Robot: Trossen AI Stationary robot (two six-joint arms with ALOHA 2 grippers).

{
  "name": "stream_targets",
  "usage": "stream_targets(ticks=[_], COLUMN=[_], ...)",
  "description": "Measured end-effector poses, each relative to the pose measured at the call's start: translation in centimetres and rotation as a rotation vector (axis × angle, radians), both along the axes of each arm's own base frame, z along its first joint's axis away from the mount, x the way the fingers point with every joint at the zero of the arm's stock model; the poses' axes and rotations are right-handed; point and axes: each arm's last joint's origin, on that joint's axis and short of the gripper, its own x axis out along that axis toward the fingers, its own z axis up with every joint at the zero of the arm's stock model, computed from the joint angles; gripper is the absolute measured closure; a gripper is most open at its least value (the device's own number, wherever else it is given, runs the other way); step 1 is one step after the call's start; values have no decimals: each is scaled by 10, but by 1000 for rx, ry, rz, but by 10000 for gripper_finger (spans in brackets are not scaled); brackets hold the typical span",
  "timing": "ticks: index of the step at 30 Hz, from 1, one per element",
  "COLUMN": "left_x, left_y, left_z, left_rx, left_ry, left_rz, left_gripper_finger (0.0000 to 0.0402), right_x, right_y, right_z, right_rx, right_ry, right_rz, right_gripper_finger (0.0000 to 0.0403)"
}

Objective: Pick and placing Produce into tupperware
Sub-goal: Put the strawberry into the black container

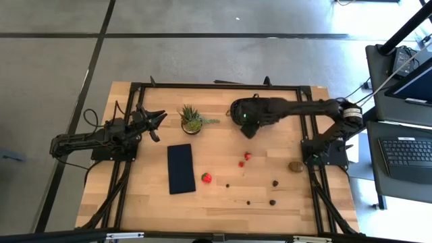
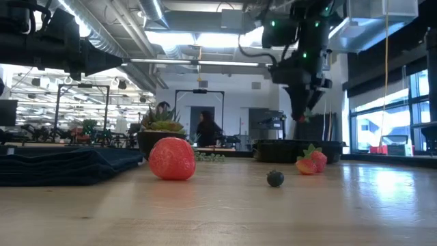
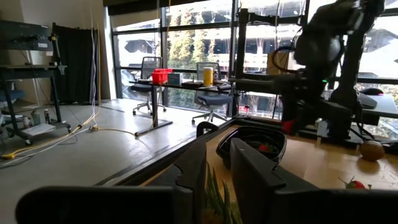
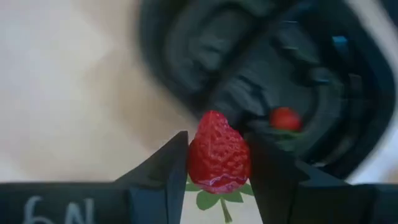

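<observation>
My right gripper (image 4: 217,165) is closed on a red strawberry (image 4: 217,152), pinched between both fingers. It hangs over the black tupperware (image 1: 251,125), which sits upper centre-right of the high view on the worktop (image 1: 148,202). In the right wrist view another red piece (image 4: 285,118) already lies inside the container.

The rest of the produce is spread across the lower right of the high view: a large strawberry (image 1: 206,177) beside the dark rectangular pad (image 1: 181,168), two small red pieces (image 1: 244,159) below the tupperware, a brownish kiwi (image 1: 295,166) near the right edge, and several tiny dark berries (image 1: 273,202) lower down.

My left gripper (image 1: 156,121) waits at the left of the high view, near the spiky potted plant (image 1: 191,119), its fingers slightly apart and holding nothing.
</observation>
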Motion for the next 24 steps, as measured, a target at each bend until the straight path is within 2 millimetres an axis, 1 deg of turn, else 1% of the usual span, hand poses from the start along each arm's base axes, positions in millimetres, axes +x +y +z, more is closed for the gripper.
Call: stream_targets(ticks=[5, 9, 12, 17, 24], left_x=[0, 0, 0, 0, 0], left_y=[0, 0, 0, 0, 0], left_z=[0, 0, 0, 0, 0], left_rx=[0, 0, 0, 0, 0], left_ry=[0, 0, 0, 0, 0], left_rz=[0, 0, 0, 0, 0], left_gripper_finger=[327, 322, 320, 319, 335], right_x=[-18, -28, -31, -29, -32], right_y=[-36, -52, -59, -65, -64], right_z=[-8, -17, -23, -33, -42], right_rx=[-1, -1, -6, 27, 28], right_ry=[43, 53, 34, -64, -63], right_rz=[-110, -144, -129, -83, -83], right_gripper_finger=[254, 254, 254, 254, 254])
